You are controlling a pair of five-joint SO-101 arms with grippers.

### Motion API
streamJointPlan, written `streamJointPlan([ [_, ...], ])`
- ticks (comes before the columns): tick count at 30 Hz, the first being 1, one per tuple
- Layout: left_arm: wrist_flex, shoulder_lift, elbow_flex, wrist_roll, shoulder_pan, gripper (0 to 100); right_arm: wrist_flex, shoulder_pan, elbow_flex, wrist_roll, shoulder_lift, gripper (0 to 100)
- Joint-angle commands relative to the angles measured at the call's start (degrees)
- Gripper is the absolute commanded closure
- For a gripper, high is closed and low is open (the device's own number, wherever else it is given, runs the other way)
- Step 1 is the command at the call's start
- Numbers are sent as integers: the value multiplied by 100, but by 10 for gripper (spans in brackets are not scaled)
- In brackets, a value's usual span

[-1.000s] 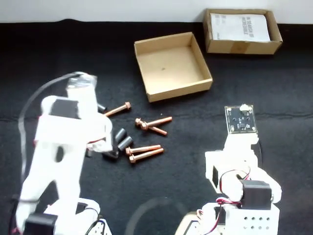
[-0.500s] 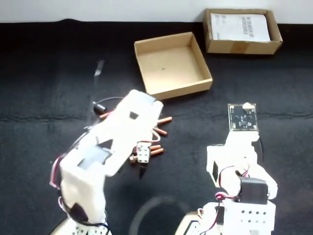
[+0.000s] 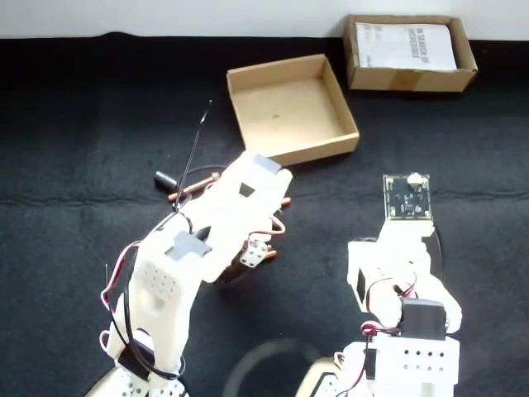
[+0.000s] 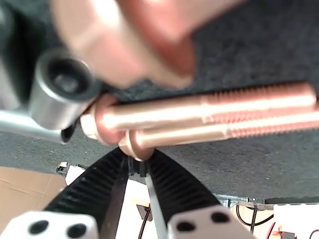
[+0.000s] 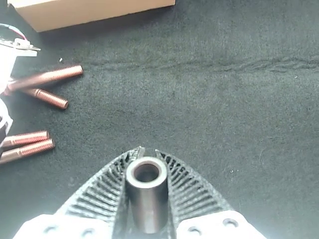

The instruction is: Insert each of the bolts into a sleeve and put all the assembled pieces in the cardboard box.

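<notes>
A black cloth table (image 3: 74,116) spans the high view. The left arm (image 3: 207,240) stretches from the lower left up to the frame's centre, over the scattered parts. The right arm (image 3: 401,273) stands at lower right. An open cardboard box (image 3: 306,154) sits at upper centre, and a second box (image 3: 409,79) holding a printed sheet is in the upper right corner.

In the left wrist view, the left gripper (image 4: 135,159) has its jaws drawn narrow, almost together, with the tips right at the head of the lower of two bolts (image 4: 224,132) lying side by side; a dark sleeve (image 4: 62,89) lies at their heads.

The right gripper (image 5: 148,152) clamps an upright sleeve (image 5: 146,191) at lower centre of its own view. Four loose bolts (image 5: 45,77) lie along that frame's left edge.

In the high view, one more small sleeve (image 3: 165,179) lies left of centre.
</notes>
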Motion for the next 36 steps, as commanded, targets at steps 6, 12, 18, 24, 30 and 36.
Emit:
streamJointPlan([
  [6,-193,-75,-268,9,-462,992,-92,57,-13,70,-92,992],
  [12,-738,-84,-848,26,-857,992,-101,31,-13,70,-92,992],
  [18,-1266,-84,-1613,9,-1007,992,-101,31,-13,70,-92,992],
  [24,-1424,-84,-2035,9,-954,992,-92,31,-13,70,-92,992],
  [30,-1266,-92,-2466,132,-892,992,-101,31,-13,70,-84,992],
  [36,-70,-690,-3336,1231,-769,992,-101,31,-13,70,-84,992],
])
